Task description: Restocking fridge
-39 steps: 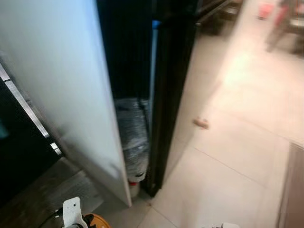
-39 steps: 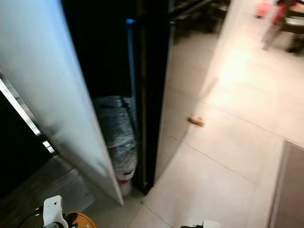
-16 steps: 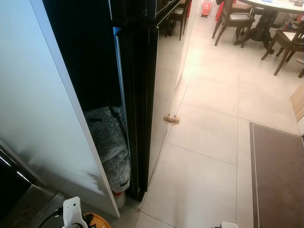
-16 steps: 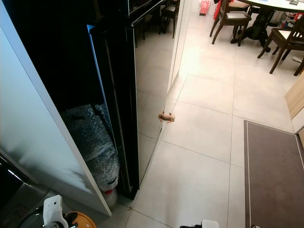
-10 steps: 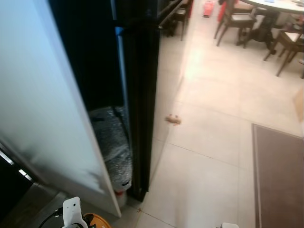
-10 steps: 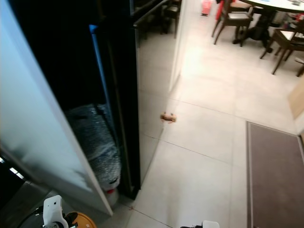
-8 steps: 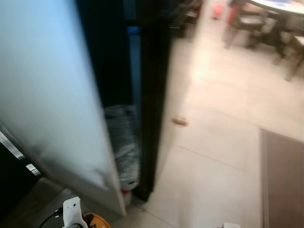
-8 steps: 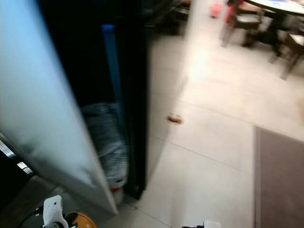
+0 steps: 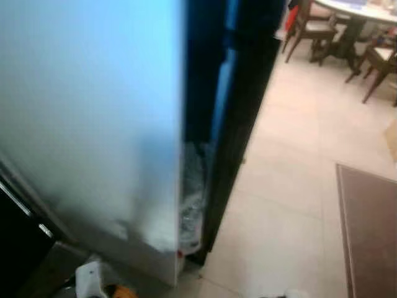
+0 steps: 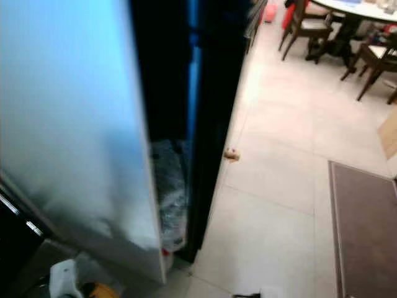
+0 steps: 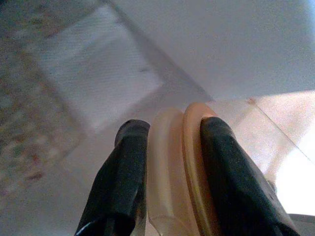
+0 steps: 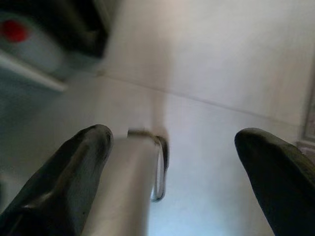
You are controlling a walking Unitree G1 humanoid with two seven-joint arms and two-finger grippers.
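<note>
At the far left, a dark appliance front (image 9: 15, 230) with a slanted metal handle is seen low in the head views. Just right of it, a wide pale panel (image 9: 93, 112) rises the full height of the picture; whether it is the fridge's own door or a cabinet side cannot be told through the blur. Near its foot, the left gripper (image 11: 170, 162) is held low above the floor. Its two black fingers (image 11: 123, 172) are pressed against an orange-rimmed translucent round item (image 11: 182, 167), apparently a lid or the top of a container, so it is judged to be carried for restocking. In the left eye view the same item shows as an orange spot (image 9: 121, 292) at the bottom edge.

Right of the panel, a narrow dark gap (image 10: 167, 74) opens, with a bundle wrapped in bubble film (image 10: 169, 192) standing on the floor inside it. A glossy black fridge body (image 10: 214, 124) is seen next. Further right lie pale floor tiles (image 10: 279, 205), a small brown object (image 10: 231, 154) and a dark mat (image 10: 366, 230), with chairs (image 10: 301, 28) and a table far beyond.

The right gripper (image 12: 172, 147) hangs above the tiles, its fingers spread wide, a silvery cylinder beside one finger.

The pictures are smeared as by camera motion. A collision with the panel's edge is judged the main risk, since the carried item is close to it and could be knocked from the grip.
</note>
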